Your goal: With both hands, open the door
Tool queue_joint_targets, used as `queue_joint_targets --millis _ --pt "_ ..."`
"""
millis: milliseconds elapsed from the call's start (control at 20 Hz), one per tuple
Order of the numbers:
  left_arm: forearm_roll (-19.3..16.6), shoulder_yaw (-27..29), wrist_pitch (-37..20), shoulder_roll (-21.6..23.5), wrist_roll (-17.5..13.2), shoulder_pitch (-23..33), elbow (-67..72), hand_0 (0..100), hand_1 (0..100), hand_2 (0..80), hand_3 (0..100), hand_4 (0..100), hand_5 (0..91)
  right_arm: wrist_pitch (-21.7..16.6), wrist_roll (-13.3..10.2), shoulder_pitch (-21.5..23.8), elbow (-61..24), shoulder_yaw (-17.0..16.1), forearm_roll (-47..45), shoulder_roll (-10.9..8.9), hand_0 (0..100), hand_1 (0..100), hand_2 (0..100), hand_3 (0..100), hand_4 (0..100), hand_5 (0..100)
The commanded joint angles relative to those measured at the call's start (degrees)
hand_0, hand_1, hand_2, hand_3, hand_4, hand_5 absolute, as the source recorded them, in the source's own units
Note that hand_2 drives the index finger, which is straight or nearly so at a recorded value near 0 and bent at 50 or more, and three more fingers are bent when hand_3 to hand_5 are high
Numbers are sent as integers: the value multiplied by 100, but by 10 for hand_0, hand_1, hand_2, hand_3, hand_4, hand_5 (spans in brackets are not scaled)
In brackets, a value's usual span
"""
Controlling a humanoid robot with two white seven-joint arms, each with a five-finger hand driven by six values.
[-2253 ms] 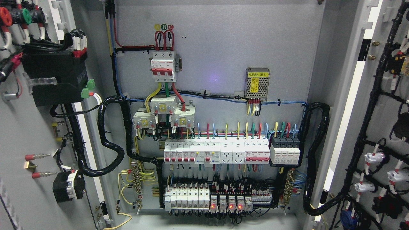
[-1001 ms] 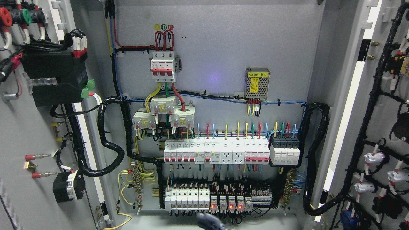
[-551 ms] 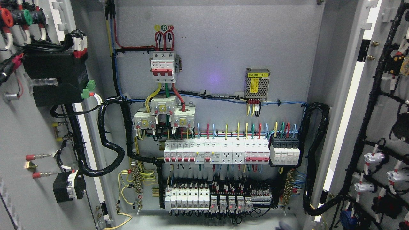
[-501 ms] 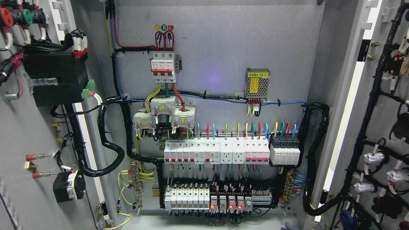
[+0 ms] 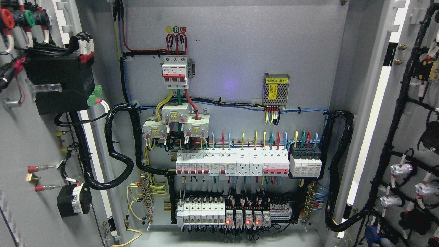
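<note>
Doors, left door [image 5: 31, 144] and right door [image 5: 404, 113], stand wide open (cabinet wiring exposed); neither hand apparently in view

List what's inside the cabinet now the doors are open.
Inside the cabinet: red-handled main breaker, mesh power supply, breaker row, relays with red lights. Wiring around them is exposed.
</note>
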Motion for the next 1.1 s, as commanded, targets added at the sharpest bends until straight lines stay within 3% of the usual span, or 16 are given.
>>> queue_joint_targets --millis 0,351,801,1052 --pt "-6 -12 -3090 199 23 83 -2302 0 0 0 0 0 0 -1 51 107 77 -977 -399 -464 0 0 0 0 0 0" --pt "117 954 -4478 -399 41 -83 -2960 0 0 0 0 0 0 8 51 89 235 -1100 -408 -614 0 0 0 0 0 0" --pt "1180 2053 -5208 -601 32 -506 -4350 0 0 0 0 0 0 8 51 45 525 -1425 -996 -588 0 0 0 0 0 0" --pt "1742 3380 -5323 -312 224 -190 -4342 0 0 0 0 0 0 8 51 45 806 -1636 -1014 -579 0 0 0 0 0 0"
